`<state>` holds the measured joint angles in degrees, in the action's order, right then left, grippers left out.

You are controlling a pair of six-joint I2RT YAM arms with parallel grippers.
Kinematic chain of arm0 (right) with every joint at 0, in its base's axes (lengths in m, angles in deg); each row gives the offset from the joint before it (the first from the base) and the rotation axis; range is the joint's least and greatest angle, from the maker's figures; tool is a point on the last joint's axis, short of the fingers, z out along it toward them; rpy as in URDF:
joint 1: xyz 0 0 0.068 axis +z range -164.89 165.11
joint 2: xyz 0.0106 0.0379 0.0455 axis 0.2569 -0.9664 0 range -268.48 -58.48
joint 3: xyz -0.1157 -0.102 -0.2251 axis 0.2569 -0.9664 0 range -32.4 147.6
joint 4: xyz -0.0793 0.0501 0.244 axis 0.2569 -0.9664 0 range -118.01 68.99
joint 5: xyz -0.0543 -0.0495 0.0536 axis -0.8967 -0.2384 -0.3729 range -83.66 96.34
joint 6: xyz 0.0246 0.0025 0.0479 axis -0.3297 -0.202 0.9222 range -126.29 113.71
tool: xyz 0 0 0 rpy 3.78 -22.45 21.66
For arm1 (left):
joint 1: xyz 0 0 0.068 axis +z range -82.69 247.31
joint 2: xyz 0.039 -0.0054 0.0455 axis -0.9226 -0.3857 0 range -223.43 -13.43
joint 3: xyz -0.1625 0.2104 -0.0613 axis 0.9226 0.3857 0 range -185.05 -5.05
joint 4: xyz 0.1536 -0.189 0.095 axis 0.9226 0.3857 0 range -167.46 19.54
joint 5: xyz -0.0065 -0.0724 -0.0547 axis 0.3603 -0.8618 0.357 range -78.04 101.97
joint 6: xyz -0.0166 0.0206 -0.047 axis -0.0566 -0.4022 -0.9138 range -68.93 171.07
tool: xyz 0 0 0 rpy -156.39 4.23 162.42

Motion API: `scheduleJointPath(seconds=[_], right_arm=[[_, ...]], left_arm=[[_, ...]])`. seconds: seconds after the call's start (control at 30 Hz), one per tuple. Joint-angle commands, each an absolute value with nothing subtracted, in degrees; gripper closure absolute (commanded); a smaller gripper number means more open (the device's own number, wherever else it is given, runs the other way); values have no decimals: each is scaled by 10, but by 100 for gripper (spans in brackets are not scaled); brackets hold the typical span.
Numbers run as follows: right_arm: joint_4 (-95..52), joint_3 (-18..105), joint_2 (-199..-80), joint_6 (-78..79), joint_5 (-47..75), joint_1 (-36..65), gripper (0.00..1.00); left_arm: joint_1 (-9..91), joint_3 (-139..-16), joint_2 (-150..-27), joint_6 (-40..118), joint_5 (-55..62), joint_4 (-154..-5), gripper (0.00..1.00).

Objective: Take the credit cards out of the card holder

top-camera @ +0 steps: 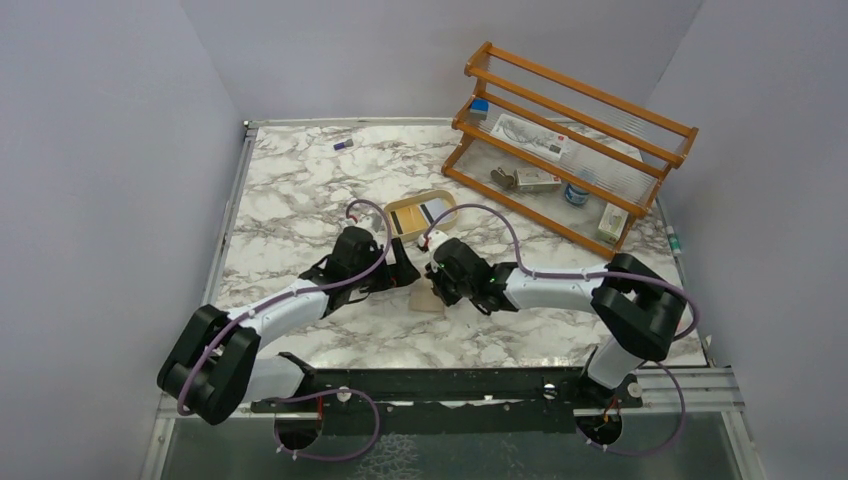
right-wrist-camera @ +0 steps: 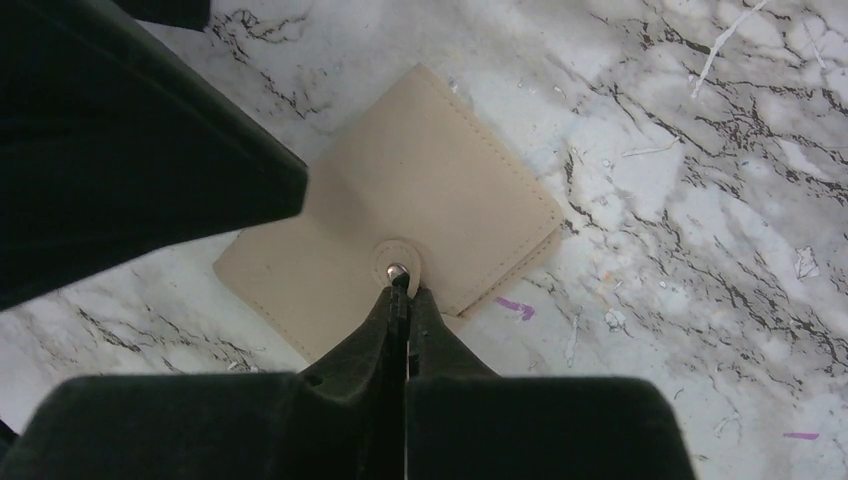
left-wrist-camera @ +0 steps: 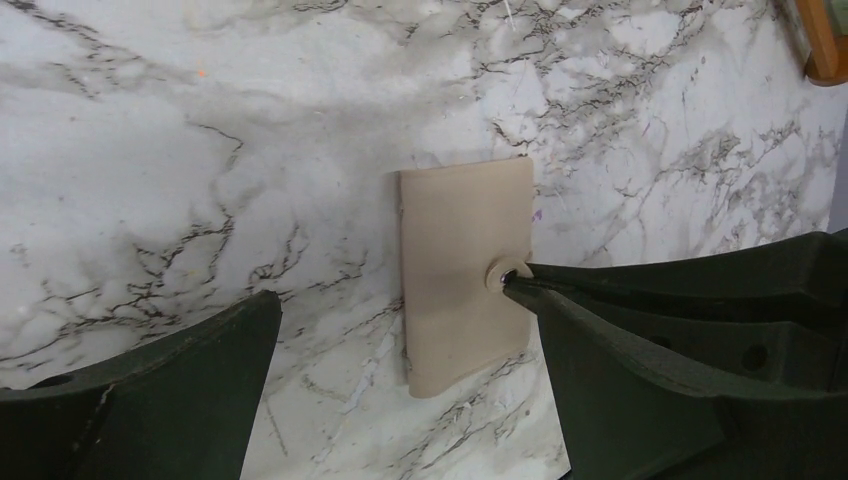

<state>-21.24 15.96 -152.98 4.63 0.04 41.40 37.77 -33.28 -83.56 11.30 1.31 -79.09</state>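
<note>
The beige card holder lies folded shut on the marble table, its snap tab on the right edge; it also shows in the right wrist view and in the top view. Striped cards show in the oval tray. My right gripper is shut, its tips pinched at the snap tab; in the top view it is just over the holder. My left gripper is open wide and empty, its fingers to either side of the holder's near end, and hangs beside the right one in the top view.
An oval tan tray sits just behind the grippers. A wooden rack with small boxes and packets stands at the back right. A small purple item lies at the back left. Purple marks dot the marble near the holder.
</note>
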Motion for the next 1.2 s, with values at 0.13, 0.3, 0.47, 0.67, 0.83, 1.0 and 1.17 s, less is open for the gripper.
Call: scheduleJointPath(seconds=[0.13, 0.3, 0.47, 0.67, 0.83, 1.0, 1.17], right_arm=[[-129, 98, -1482, 55, 83, 410, 99], [-81, 57, -1417, 55, 135, 395, 99], [-69, 44, -1392, 54, 146, 387, 99], [-57, 44, -1395, 62, 149, 381, 99], [-45, 42, -1396, 66, 155, 374, 99], [-41, 42, -1386, 68, 163, 370, 99], [-41, 32, -1356, 70, 168, 366, 99]], left_arm=[[358, -314, -885, 79, 38, -909, 1], [357, -302, -896, 66, 35, -938, 1], [357, -267, -891, 33, -22, -1033, 13], [357, -244, -874, 13, -82, -1099, 23], [357, -244, -860, 10, -137, -1116, 36], [357, -242, -877, -7, -165, -1129, 83], [357, -235, -861, -17, -157, -1131, 100]])
